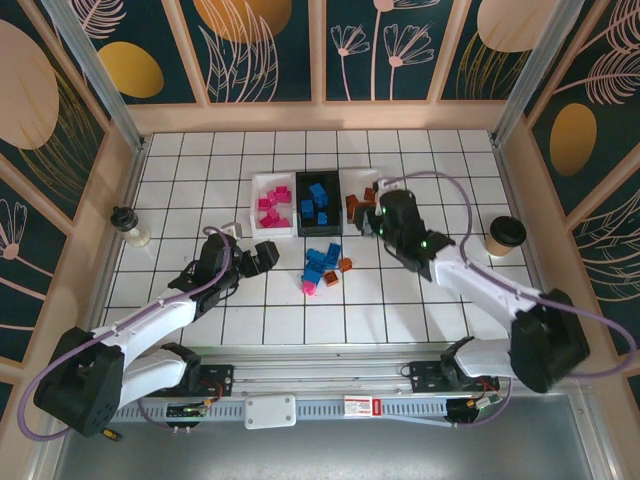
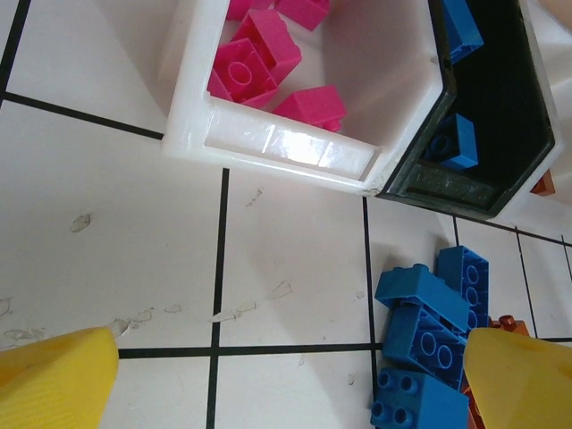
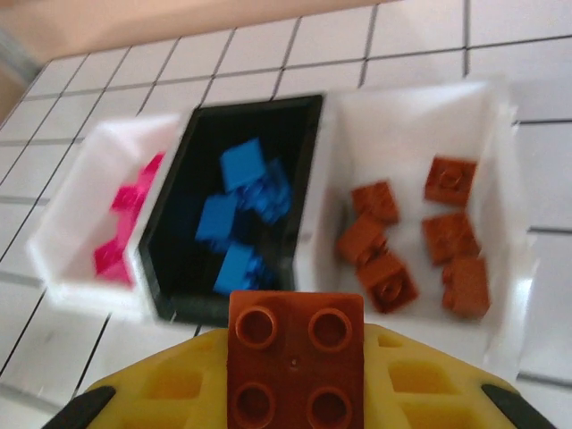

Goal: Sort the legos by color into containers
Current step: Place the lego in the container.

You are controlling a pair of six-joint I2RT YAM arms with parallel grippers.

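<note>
Gripping the brown brick (image 3: 295,357), your right fingers (image 3: 170,389) press its flat sides; it seems light, stiff, slippery; your left fingers (image 2: 54,380) stand open.

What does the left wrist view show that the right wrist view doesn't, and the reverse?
Left wrist: loose blue bricks on the table, between the open left fingers. Right wrist: a brown brick gripped by the right fingers, and a white tray with brown bricks. Both: the other white tray with pink bricks, and the black tray with blue bricks.
</note>
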